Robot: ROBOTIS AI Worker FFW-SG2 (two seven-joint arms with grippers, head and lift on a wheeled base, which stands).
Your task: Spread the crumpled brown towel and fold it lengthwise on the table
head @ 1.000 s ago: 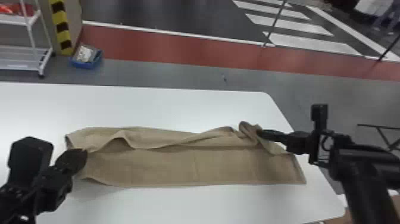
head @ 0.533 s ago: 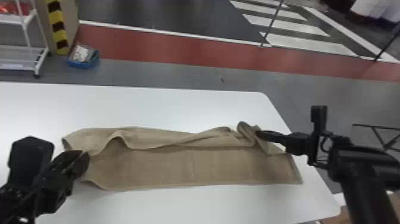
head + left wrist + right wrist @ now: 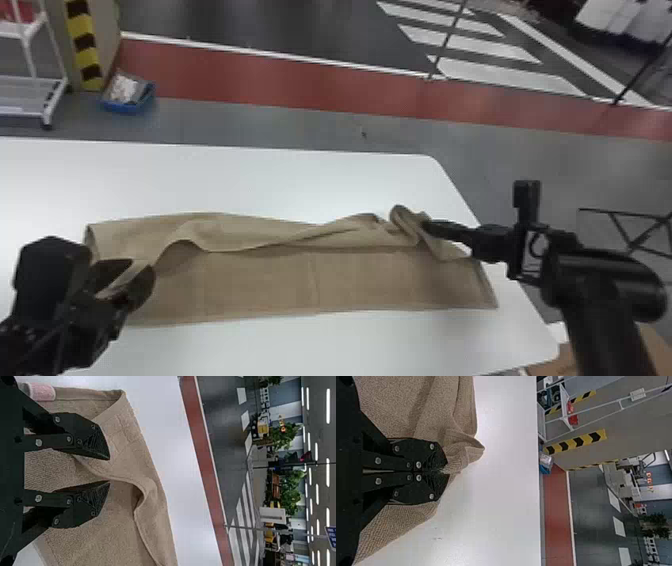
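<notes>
A white, round-cornered surface (image 3: 250, 185) is bearing a long brown cloth towel (image 3: 260, 282), its far side lying rumpled. My black, two-fingered right pincer (image 3: 426, 226) is gripping bunched cloth near the right end; my matching left pincer (image 3: 140, 266) is partly open at the left.

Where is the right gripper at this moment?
In the head view, the right gripper is on the right, pinching the brown towel near the right edge of the table.

The towel (image 3: 260, 280) lies rumpled along the worktop (image 3: 280, 185), left gripper (image 3: 125, 276) by one end, right gripper (image 3: 429, 227) touching the other.
</notes>
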